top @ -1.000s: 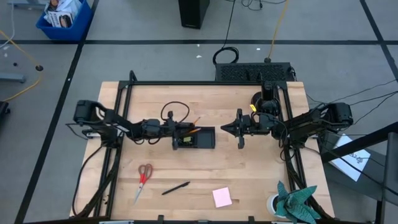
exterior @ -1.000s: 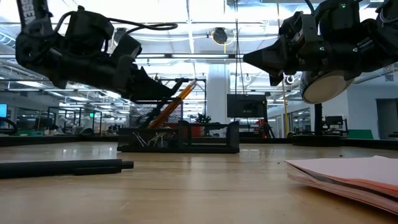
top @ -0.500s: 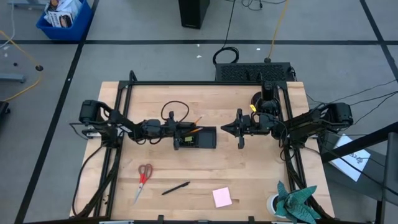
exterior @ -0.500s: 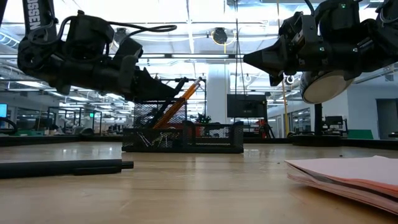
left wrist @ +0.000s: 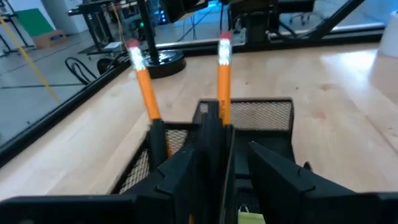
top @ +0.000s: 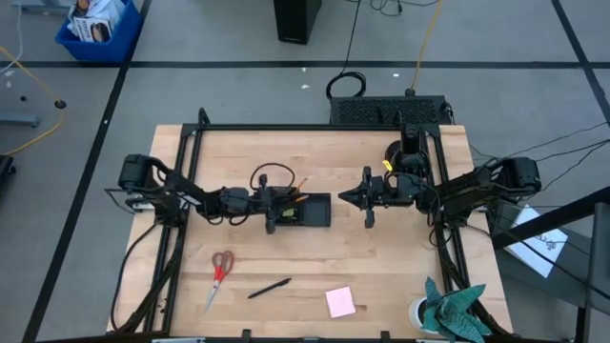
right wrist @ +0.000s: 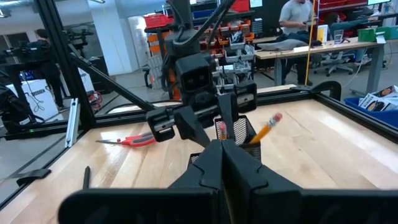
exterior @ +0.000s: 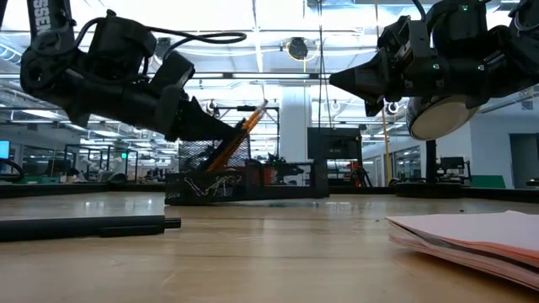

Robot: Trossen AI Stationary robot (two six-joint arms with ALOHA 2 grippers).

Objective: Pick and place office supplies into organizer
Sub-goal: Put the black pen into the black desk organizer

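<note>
left tool point(top: 279, 211): over the near end of the organizer point(top: 315, 213), fingers parted on either side of one upright orange pencil point(left wrist: 223, 81), no clear grip on it
second pencil point(left wrist: 143, 81): just beside the first, leaning in the same cup
right tool point(top: 349, 198): past the organizer's far end, shut, empty, waiting above the bench point(top: 381, 267)
done: two pencils in
left: scissors point(top: 219, 273), pen point(top: 270, 288), sticky-note pad point(top: 340, 302), all well apart from the left tool on the bench
progress: judged under half

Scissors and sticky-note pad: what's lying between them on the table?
One dark pen lies between the scissors and the pink sticky-note pad; otherwise bare wood, per the high view.
</note>
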